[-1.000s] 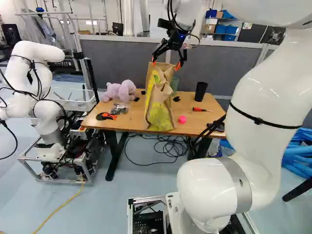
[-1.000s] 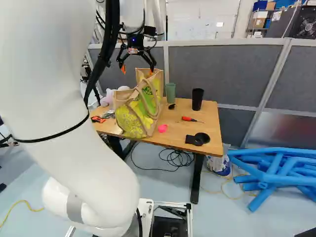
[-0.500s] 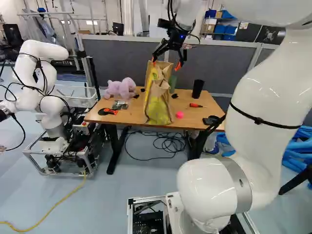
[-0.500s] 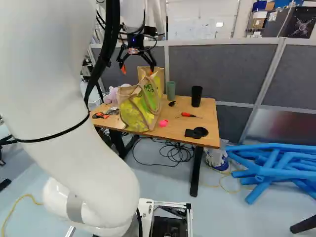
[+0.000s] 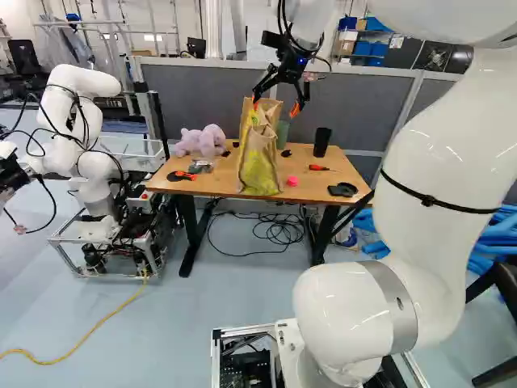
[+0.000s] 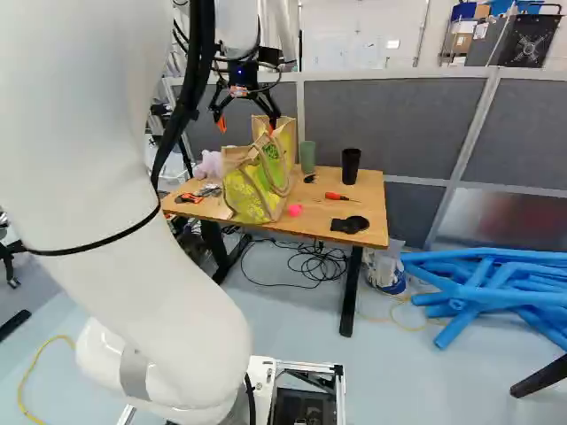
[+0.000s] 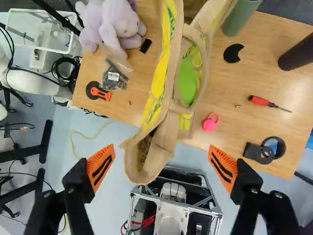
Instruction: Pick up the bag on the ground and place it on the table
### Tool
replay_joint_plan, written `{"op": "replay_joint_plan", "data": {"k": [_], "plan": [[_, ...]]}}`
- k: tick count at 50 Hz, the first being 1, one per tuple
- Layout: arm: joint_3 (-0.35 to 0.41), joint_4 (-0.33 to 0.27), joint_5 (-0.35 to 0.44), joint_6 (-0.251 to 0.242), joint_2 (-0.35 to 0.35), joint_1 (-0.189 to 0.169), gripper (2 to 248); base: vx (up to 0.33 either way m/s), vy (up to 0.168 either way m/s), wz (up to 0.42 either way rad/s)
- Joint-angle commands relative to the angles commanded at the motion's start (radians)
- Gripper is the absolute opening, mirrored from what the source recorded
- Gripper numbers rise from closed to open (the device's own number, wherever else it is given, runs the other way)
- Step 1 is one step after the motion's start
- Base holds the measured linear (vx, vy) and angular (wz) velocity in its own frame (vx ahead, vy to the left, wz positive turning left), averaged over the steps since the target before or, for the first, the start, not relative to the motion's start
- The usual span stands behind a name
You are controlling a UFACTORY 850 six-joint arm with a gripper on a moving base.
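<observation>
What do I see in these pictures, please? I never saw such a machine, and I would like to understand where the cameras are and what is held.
The machine is one white arm on a moving base, carrying a black tool with two fingers. The base views come from behind the arm, one camera to its left, one to its right. The wrist view looks along the tool. On the wooden table stands a brown and yellow bag. Around it are a lilac soft toy, a green cup, a black cup and a red screwdriver. The fingers stand wide apart, so nothing is held. Another robot stands at the left of the left base view.
</observation>
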Motion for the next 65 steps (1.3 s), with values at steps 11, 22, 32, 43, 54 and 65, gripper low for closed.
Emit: {"op": "replay_joint_plan", "data": {"k": [11,22,32,43,54,65], "plan": [[0.0,0.0,0.0,0.0,0.0,0.0,247,-0.153,-0.004,0.0],[0.0,0.0,0.0,0.0,0.0,0.0,247,-0.148,-0.004,0.003],[0.0,0.0,0.0,0.0,0.0,0.0,247,-0.149,-0.003,0.002],[0.0,0.0,0.0,0.0,0.0,0.0,247,-0.144,-0.005,0.004],[0.0,0.0,0.0,0.0,0.0,0.0,247,-0.15,-0.004,0.005],[0.0,0.0,0.0,0.0,0.0,0.0,247,-0.15,-0.004,0.005]]}}
